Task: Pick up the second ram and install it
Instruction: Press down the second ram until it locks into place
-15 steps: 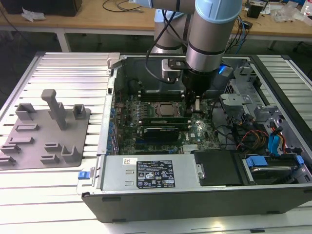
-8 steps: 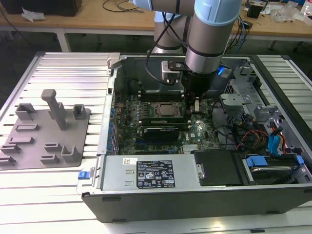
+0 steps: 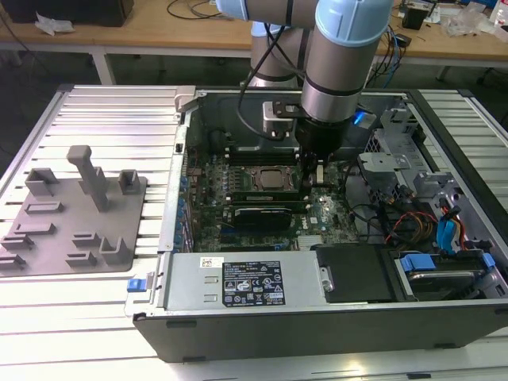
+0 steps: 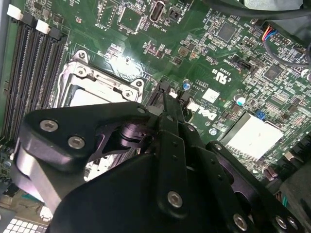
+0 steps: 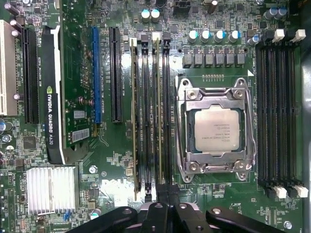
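Note:
Two thin green sticks stand edge-on in the black slots beside the CPU socket (image 5: 216,128). The second ram (image 5: 156,111) is the one nearer the socket, and another stick (image 5: 133,111) sits two slots away. My gripper (image 5: 166,196) hangs low over the motherboard, jaws pressed together, with its tips over one end of the second ram's slot. In the second wrist view the gripper (image 4: 167,104) tapers to a closed point just above the board. In the exterior view the gripper (image 3: 313,181) reaches down inside the open computer case, beside the socket.
A graphics card (image 5: 52,97) and a finned heatsink (image 5: 51,189) lie beyond the slots. More black slots (image 5: 277,111) flank the socket's other side. Cables and drive bays (image 3: 429,222) crowd the exterior view's right. A grey holder plate (image 3: 71,214) with blocks lies left of the case.

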{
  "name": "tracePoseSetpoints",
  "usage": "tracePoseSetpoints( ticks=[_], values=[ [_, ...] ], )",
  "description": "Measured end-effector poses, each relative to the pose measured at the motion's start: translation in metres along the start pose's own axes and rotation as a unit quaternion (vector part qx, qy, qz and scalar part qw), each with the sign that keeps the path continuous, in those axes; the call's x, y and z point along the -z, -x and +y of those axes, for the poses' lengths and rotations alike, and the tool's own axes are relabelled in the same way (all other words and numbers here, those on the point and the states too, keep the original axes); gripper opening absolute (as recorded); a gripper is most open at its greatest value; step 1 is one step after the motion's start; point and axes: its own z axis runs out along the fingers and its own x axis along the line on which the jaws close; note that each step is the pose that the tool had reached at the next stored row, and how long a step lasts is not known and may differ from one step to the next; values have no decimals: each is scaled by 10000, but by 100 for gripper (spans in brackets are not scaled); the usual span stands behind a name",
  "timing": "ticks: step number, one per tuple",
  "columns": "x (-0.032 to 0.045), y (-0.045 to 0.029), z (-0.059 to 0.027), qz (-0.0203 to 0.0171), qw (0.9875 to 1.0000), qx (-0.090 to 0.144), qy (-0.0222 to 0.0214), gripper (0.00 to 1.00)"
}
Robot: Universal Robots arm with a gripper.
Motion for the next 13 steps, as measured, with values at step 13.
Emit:
tracePoseSetpoints(
  ticks=[13],
  values=[
    [260,5,29,0,10000,0,0,8]
  ],
)
